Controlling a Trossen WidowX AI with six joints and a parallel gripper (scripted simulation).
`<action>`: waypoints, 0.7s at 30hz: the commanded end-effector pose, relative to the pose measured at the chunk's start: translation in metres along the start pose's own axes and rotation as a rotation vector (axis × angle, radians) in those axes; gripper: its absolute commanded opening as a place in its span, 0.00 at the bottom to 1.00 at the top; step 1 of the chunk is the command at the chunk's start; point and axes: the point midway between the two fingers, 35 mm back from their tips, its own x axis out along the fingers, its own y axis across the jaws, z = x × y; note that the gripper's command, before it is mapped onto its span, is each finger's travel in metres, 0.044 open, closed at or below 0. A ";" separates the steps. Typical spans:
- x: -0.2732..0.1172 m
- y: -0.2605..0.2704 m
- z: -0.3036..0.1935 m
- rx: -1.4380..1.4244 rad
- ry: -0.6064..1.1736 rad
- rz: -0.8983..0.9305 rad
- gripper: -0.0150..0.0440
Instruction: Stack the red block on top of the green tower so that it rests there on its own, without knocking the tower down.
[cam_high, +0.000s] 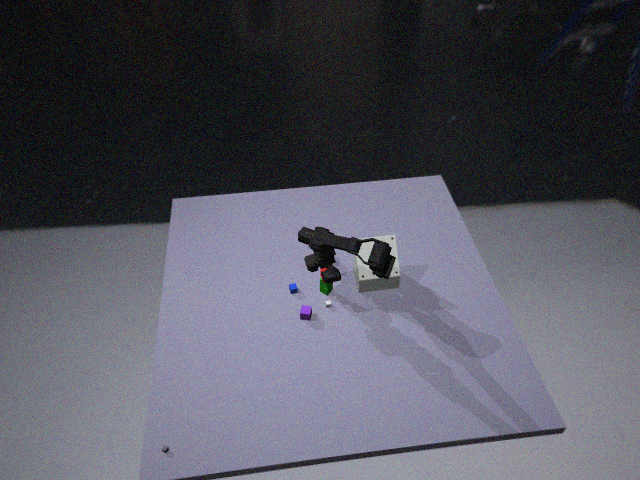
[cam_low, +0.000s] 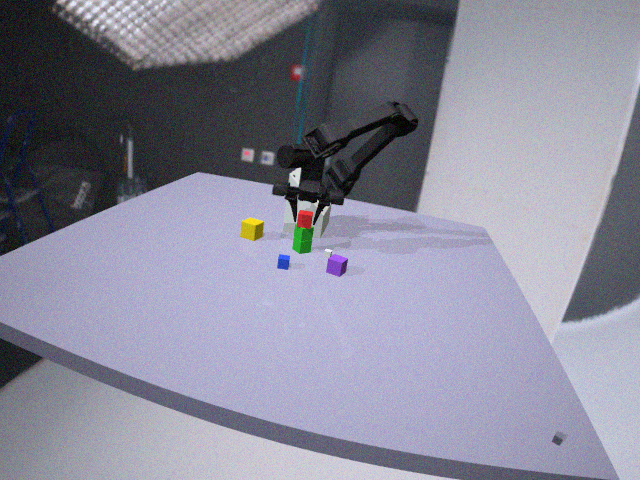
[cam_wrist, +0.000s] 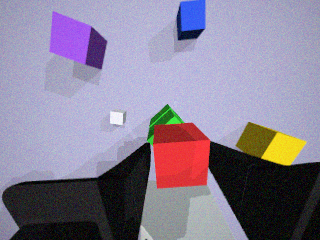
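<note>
Releasing red block (cam_low: 305, 219) onto green tower (cam_low: 302, 239): gripper (cam_wrist: 181, 165) jaws parted, gripping nothing; lift straight up, no sideways nudge.

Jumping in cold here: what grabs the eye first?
The small red cube sits atop the green two-block tower mid-table, with the black pincer open around it, fingers just clear of its sides. Loose yellow, blue and purple cubes lie around the tower.

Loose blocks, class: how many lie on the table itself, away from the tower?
5: yellow block left of the tower, blue in front-left, purple in front-right, a tiny white one beside purple, and a tiny dark grey one at the near right corner. Others may hide behind the arm.
</note>
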 end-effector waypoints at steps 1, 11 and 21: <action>0.000 0.000 0.000 -0.001 -0.001 -0.002 0.83; 0.000 0.000 0.000 -0.001 -0.001 -0.002 1.00; 0.000 0.000 0.000 -0.001 -0.001 -0.002 1.00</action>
